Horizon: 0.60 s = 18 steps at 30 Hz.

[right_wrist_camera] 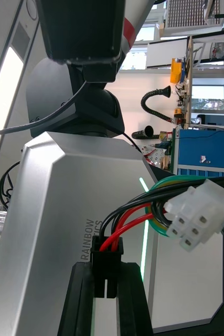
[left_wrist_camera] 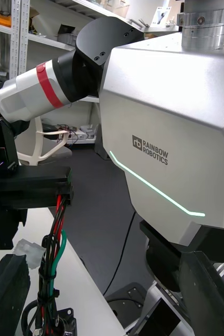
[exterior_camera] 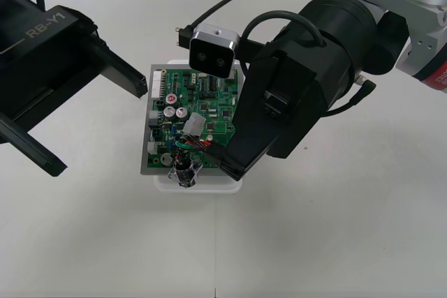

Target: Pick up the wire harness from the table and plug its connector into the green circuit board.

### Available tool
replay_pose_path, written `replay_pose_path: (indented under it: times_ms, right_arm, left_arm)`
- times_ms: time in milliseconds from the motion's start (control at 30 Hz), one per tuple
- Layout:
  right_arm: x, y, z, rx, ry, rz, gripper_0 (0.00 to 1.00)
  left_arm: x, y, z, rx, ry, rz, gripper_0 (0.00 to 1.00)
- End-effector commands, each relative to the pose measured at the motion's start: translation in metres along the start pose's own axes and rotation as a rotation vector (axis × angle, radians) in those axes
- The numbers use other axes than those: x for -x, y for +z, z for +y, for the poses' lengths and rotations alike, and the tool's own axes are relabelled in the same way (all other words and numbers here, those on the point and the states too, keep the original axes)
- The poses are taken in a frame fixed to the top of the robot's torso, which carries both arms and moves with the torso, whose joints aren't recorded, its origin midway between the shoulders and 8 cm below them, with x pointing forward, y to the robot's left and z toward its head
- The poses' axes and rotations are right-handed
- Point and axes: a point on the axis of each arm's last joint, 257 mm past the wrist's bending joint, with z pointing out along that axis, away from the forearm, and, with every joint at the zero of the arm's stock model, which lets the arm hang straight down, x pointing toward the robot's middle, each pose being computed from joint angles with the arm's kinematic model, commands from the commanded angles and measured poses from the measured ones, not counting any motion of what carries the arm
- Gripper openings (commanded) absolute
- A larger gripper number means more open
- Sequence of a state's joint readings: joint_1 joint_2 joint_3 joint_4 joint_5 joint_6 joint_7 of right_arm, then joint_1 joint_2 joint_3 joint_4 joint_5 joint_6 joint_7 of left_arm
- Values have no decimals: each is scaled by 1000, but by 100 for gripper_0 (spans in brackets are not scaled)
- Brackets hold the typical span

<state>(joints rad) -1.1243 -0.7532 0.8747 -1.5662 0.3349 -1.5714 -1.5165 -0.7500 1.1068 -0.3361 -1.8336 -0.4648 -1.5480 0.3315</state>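
Right wrist view: the right claw [right_wrist_camera: 106,304] is clamping the black plug [right_wrist_camera: 106,265] of the wire harness [exterior_camera: 191,146]; thin red and black wires [right_wrist_camera: 126,223] are curving up beside a blocky white connector [right_wrist_camera: 198,215].
Front view: this claw is hanging over the green circuit board [exterior_camera: 202,99]; the round metal socket [exterior_camera: 184,172] is hanging in the air over the board's near edge.
Left claw [exterior_camera: 98,129]: its fingers [exterior_camera: 115,75] are standing wide apart, left of the board.
Desk [exterior_camera: 335,242]: plain, light, smooth.
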Motion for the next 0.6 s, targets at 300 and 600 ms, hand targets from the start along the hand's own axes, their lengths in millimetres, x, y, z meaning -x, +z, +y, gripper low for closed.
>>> replay_pose_path:
  times_ms: [300, 600]
  right_arm:
    - [-2, 15, 19, 5, -22, 67, 0]
    - [-4, 17, 19, 5, -24, 73, 0]
  left_arm:
    - [2, 15, -3, -60, -51, 5, 82]
    - [7, 21, 9, -49, -59, 3, 83]
